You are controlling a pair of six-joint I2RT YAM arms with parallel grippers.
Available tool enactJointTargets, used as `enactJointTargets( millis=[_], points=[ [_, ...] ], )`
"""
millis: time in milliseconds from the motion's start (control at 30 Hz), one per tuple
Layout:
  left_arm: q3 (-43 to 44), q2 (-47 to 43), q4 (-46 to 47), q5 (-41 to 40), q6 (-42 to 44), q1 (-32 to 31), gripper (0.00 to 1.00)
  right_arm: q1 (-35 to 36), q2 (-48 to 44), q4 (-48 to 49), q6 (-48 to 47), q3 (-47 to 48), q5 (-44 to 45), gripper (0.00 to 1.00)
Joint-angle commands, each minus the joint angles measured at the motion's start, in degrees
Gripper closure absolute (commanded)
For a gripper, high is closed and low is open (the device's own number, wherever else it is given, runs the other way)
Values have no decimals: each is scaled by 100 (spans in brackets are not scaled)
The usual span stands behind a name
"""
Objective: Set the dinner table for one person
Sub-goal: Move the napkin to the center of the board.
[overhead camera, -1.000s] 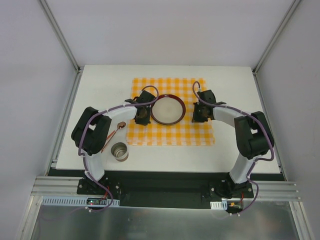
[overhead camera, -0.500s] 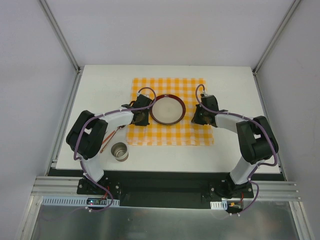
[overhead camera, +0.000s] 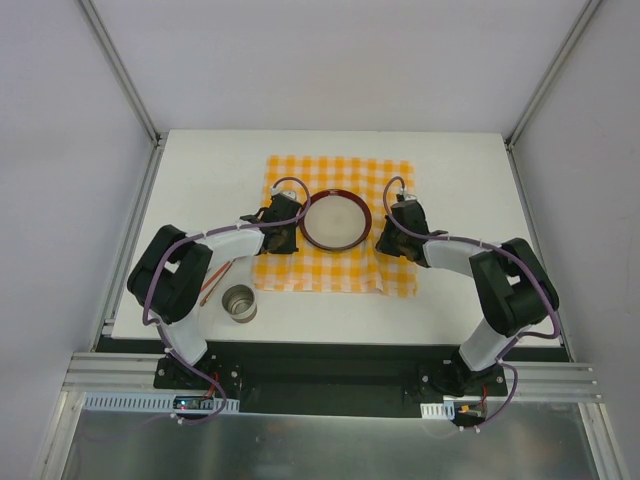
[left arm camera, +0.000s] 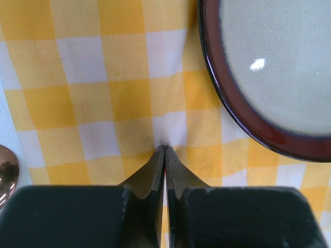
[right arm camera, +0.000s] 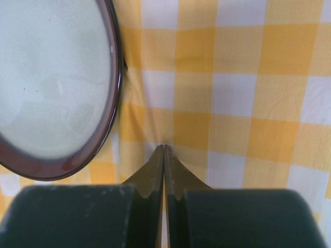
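Note:
The white dinner table (overhead camera: 215,165) carries an orange-and-white checkered cloth mat (overhead camera: 340,172). A dark-rimmed plate (overhead camera: 334,221) with a pale centre sits on the mat. My left gripper (overhead camera: 283,240) is just left of the plate, and my right gripper (overhead camera: 386,242) is just right of it. In the left wrist view my left gripper (left arm camera: 164,148) is shut with its tips on the mat (left arm camera: 103,93), next to the plate (left arm camera: 279,67). In the right wrist view my right gripper (right arm camera: 164,147) is shut on the mat (right arm camera: 232,93), which wrinkles at the tips, beside the plate (right arm camera: 51,77).
A metal cup (overhead camera: 239,303) stands near the table's front left. A copper spoon (overhead camera: 213,283) lies beside it, partly under my left arm; its bowl shows in the left wrist view (left arm camera: 6,173). Frame posts stand at the table's far corners.
Both grippers have stayed shut beside the plate and down on the mat. The mat's right edge and near right corner have been drawn inward and toward me.

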Motion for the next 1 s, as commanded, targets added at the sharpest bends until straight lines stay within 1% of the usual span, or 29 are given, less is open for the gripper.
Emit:
enactJointTargets(
  millis=[0, 333, 800, 967],
  points=[
    [-271, 153, -840, 168, -85, -115, 100, 85, 37, -1082, 230, -261, 320, 99],
    [-235, 179, -840, 177, -41, -115, 100, 41, -52, -1583, 582, -120, 927, 100],
    [-261, -5, -883, 177, 3, -115, 100, -178, 300, -2347, 362, 882, 1182, 100],
    [-340, -93, -901, 168, -32, -115, 100, -319, 423, -2488, 239, 1216, 1112, 100]
  ],
)
